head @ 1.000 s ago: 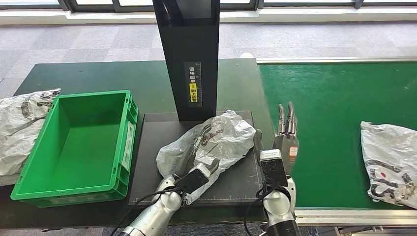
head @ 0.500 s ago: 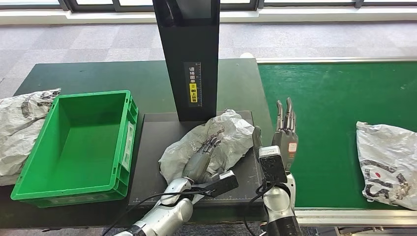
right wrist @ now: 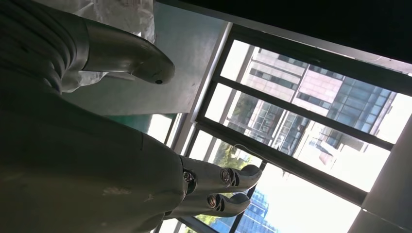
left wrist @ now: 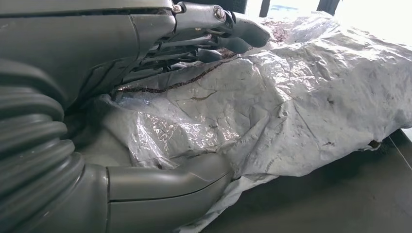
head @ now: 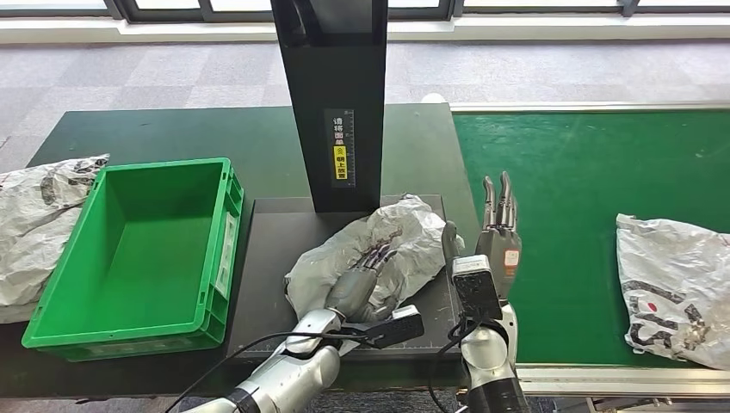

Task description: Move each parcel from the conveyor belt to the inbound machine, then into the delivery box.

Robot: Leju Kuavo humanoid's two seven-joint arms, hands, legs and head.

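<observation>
Overhead, left hand (head: 360, 284) on parcel (head: 405, 237); close-up, fingers (left wrist: 233, 36) clasping

Dark green bench (head: 172, 129) under everything; grey carpet floor (head: 129, 69) beyond it, window frames (head: 516, 9) along far wall. Buildings (right wrist: 311, 92) outside through glass.

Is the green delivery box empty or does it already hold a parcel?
Empty. The head view shows the bare floor of the green box; one silver parcel lies on the black platform under the left hand.
</observation>
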